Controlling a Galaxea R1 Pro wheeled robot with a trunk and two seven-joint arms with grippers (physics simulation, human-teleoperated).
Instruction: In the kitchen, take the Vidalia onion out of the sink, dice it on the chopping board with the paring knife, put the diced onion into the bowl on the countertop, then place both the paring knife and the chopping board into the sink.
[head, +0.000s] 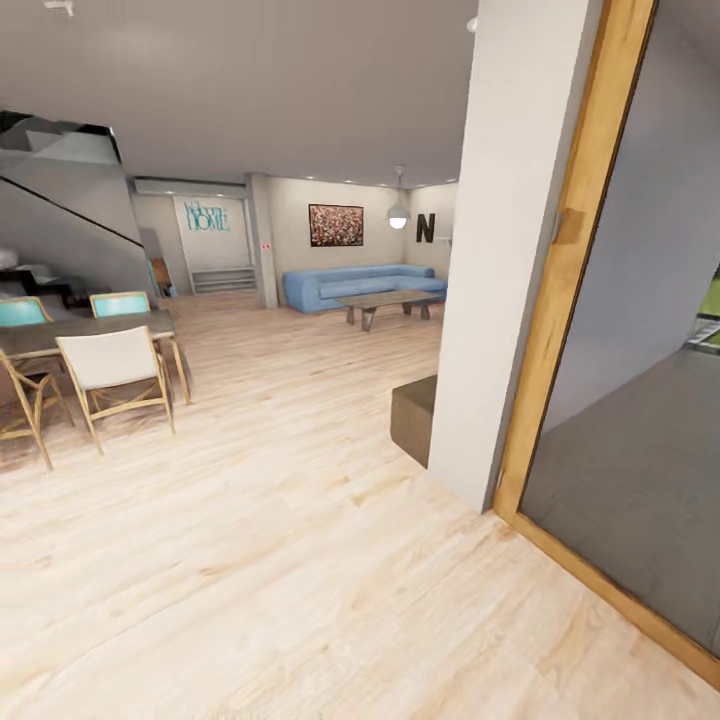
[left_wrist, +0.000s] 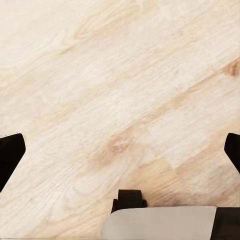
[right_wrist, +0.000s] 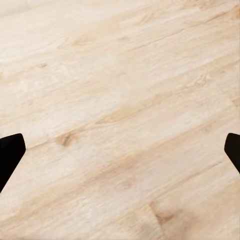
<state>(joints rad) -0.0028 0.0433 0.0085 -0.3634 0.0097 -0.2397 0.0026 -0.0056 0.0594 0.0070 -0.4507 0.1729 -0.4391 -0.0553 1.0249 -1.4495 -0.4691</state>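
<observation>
No onion, sink, board, knife or bowl anywhere in front of me, so I judge I'm in transit: the step in hand is getting to the kitchen, before the onion pickup. Where the task's things are, I can't say from here.

My left gripper (left_wrist: 120, 150) hangs over bare wood floor (left_wrist: 100, 75), fingertips (left_wrist: 11, 150) spread wide to the frame edges, nothing between them: open and empty. A grey-white part of my own body with a small dark piece on it sits below the gripper in that view. My right gripper (right_wrist: 120, 150) is the same: fingers (right_wrist: 11, 150) wide apart, empty, plain planks under it.

Head view: light wood floor (head: 280, 560) across an open living and dining room. White wall end (head: 500, 250) just ahead on the right, with a wood door frame (head: 560, 300) beside it opening onto a grey-floored room (head: 640, 480); what that room is, can't tell.

Counts:
- dining table (head: 90, 330): one, at left
- chairs: four visible, one white-backed chair (head: 108, 362), two teal ones (head: 120, 303), one partly cut off
- blue sofa (head: 350, 283): one, far wall
- coffee table (head: 388, 300): one, in front of sofa
- dark ottoman (head: 415, 418): one, against the wall end
- pendant lamp (head: 398, 215): one
- framed picture (head: 335, 225): one
- staircase (head: 60, 210): one, far left

Next move, I'd say: drive or turn the base until the kitchen counter shows; arms stay tucked, grippers ready.
</observation>
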